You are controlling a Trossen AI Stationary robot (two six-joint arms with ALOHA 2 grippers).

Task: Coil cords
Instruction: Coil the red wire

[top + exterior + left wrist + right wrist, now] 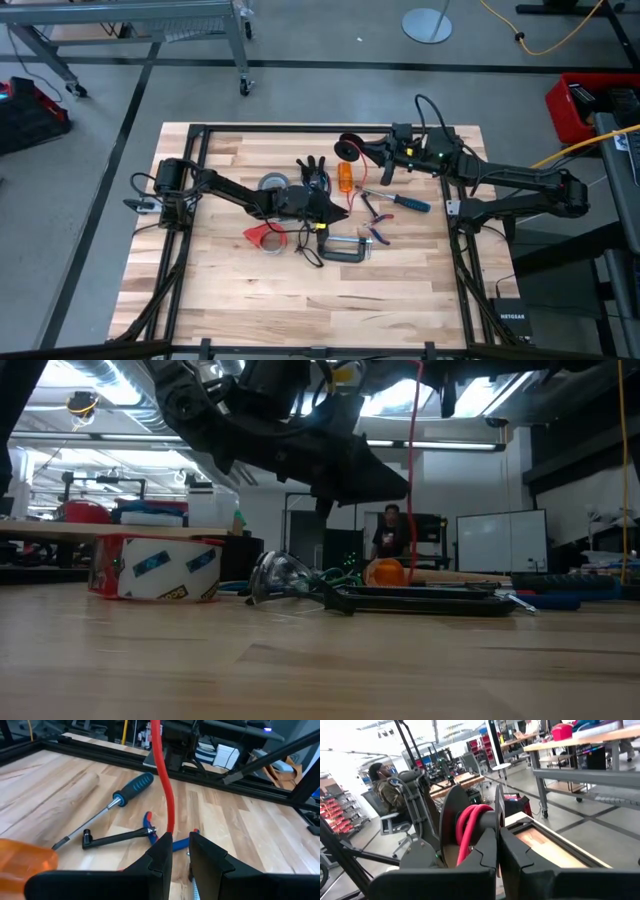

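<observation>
A red cord (165,775) hangs slack past my left gripper (180,842) from a black spool (470,827), on which its other turns are wound. My left gripper (338,212) is above the table's middle, nearly shut beside the cord. My right gripper (499,851) is at the far middle (362,150), shut on the spool (348,148), which it holds clear of the table. The cord shows as an upright red line in the low view (412,470). A bunch of thin wires with black plug ends (312,168) lies on the table beside the left arm. My left gripper holds nothing between its two fingertips. The cord hangs slack past the fingers, down to the table. My right gripper pinches the spool's near flange (498,812) between its two fingers. The spool is lifted clear, its axis about level, with the red turns (470,822) beyond the flange.
Around the left gripper lie a grey tape roll (270,183), a red tape dispenser (265,237), a black clamp (345,250), an orange thing (346,178), a blue-handled screwdriver (127,792) and pliers (378,228). A person (390,530) sits beyond the table.
</observation>
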